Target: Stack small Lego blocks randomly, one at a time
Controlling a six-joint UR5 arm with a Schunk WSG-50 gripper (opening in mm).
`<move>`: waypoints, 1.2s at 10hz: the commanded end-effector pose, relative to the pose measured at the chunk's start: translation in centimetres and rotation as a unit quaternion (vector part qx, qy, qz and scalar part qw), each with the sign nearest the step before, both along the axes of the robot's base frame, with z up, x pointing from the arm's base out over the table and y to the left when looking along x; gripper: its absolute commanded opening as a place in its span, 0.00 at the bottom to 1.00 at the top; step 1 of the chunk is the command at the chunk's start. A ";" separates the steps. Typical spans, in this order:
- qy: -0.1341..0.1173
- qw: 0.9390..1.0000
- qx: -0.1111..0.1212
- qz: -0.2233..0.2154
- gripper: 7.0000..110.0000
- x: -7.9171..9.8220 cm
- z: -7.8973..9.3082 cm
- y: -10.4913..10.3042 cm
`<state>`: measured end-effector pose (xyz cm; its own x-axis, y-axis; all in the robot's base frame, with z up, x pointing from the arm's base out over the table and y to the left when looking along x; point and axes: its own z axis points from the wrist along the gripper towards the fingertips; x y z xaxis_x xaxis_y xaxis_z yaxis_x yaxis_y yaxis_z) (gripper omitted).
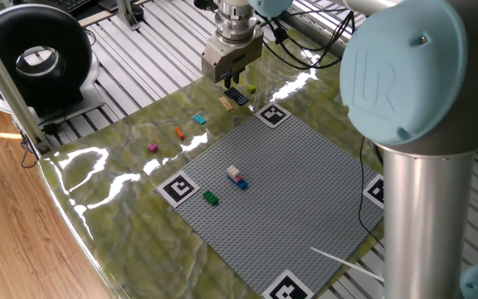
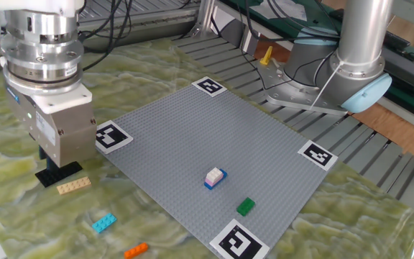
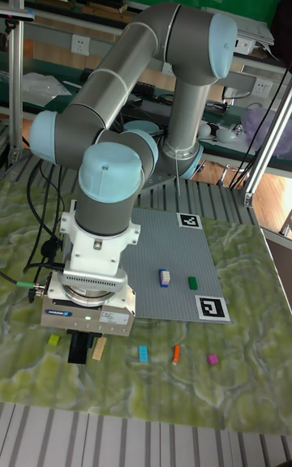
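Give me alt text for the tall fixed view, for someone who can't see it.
A UR5 arm's gripper hangs low over a dark flat plate on the green marbled table, with loose small Lego blocks alongside and a grey baseplate behind.

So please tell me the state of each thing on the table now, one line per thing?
gripper: low over the dark plate, jaws hidden
dark plate: flat on mat, partly covered
tan brick: loose on mat
cyan brick: loose on mat
white-pink brick: stacked on blue brick
green brick: alone on baseplate

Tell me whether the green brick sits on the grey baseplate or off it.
On it: the green brick rests on the grey baseplate, near a marker tag.
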<state>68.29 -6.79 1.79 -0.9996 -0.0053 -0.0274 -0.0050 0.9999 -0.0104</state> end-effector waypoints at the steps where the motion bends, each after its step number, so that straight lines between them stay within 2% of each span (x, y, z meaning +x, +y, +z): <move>1: 0.018 1.000 -0.002 -0.003 0.15 -0.8 0.0 -0.2; 3: 0.015 1.000 0.000 -0.002 0.15 -0.6 0.0 -0.1; 4: 0.014 1.000 0.000 -0.001 0.36 -0.6 0.0 -0.1; 10: 0.017 1.000 0.006 -0.009 0.36 0.1 -2.0 -0.3; 12: 0.017 1.000 -0.002 -0.002 0.36 0.0 -2.1 -1.2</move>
